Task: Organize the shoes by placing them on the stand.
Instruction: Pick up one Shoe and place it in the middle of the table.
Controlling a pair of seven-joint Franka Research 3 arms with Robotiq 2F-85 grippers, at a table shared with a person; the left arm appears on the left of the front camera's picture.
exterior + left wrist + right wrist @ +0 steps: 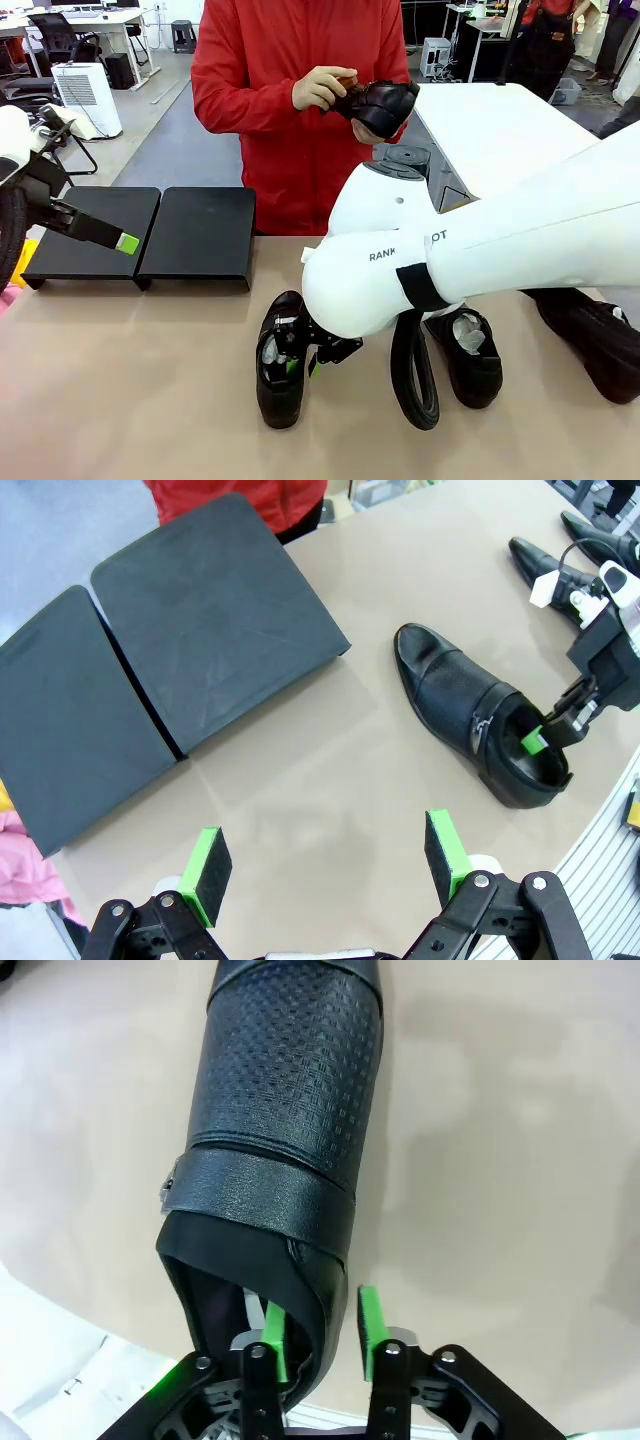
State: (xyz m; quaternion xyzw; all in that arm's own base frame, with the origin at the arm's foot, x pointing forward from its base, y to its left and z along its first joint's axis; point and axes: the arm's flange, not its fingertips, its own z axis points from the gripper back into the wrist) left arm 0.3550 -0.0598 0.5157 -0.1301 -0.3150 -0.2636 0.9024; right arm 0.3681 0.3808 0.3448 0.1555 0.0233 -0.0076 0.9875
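Observation:
A glossy black shoe (278, 362) stands on the tan table, toe toward the person. My right gripper (322, 1310) sits astride the heel collar of this shoe (285, 1110): one green pad is inside, the other outside, and both stand slightly off the leather. My left gripper (328, 865) hangs open and empty above the table, near the black two-panel stand (200, 630), which has nothing on it (200, 235). Two more shoes (468, 355) (598, 342) lie to the right, partly behind my right arm. The person in red holds another shoe (385, 105) in both hands.
My bulky white right arm (480, 250) crosses the middle of the front view and hides much of the table's right side. A black cable loop (412, 385) hangs from it between two shoes. Bare table lies between the stand and the nearest shoe (470, 715).

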